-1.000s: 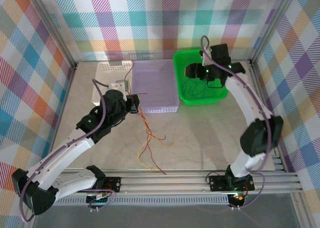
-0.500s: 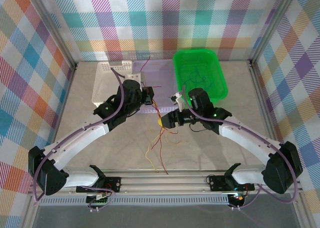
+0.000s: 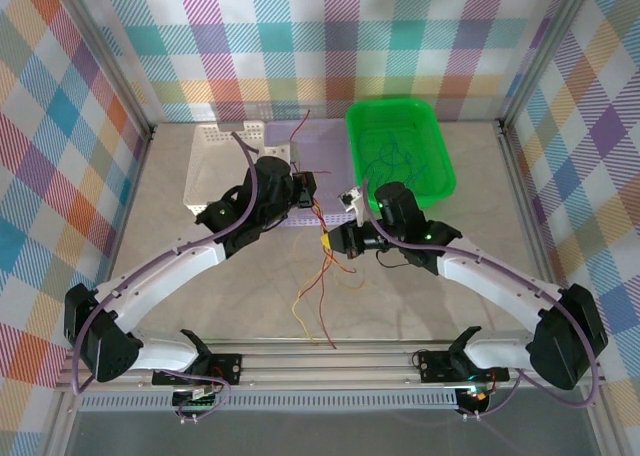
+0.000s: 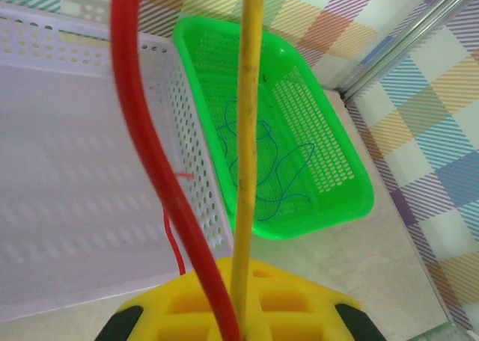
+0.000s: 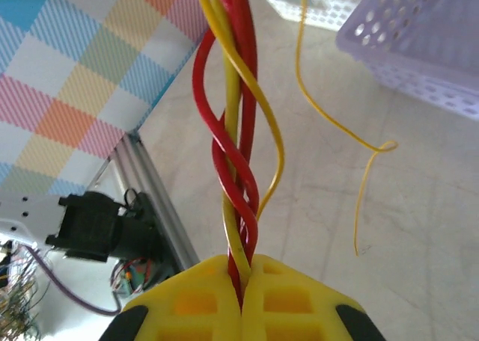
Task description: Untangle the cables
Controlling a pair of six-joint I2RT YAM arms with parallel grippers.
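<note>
1. Plaid walls box in a pale, marble-look counter. Three baskets sit along the back: white basket on the left, lilac basket in the middle, green basket on the right.
2. Left pincer is over the middle of the near side of the lilac basket, fingers together and clamped on the cables. On its wrist cam, one red and one yellow strand run straight up out of the yellow fingers.
3. Right pincer is just in front of the lilac basket, near the left one and a bit closer to the arm bases. It's also squeezed tight on the same bunch.
4. The right wrist cam shows red and yellow strands twisted round each other right above the closed fingers. There's also a loose yellow end hanging off to the right over the counter.
5. So the bunch runs between the two pincers. Past the right one, it trails down the middle of the counter toward the near edge, with thin red and yellow-orange ends fanning apart.
6. Blue cables sit in a loose squiggle on the floor of the green basket, well apart from the red/yellow bunch. Can't tell if there's any other colour mixed in there.
</note>
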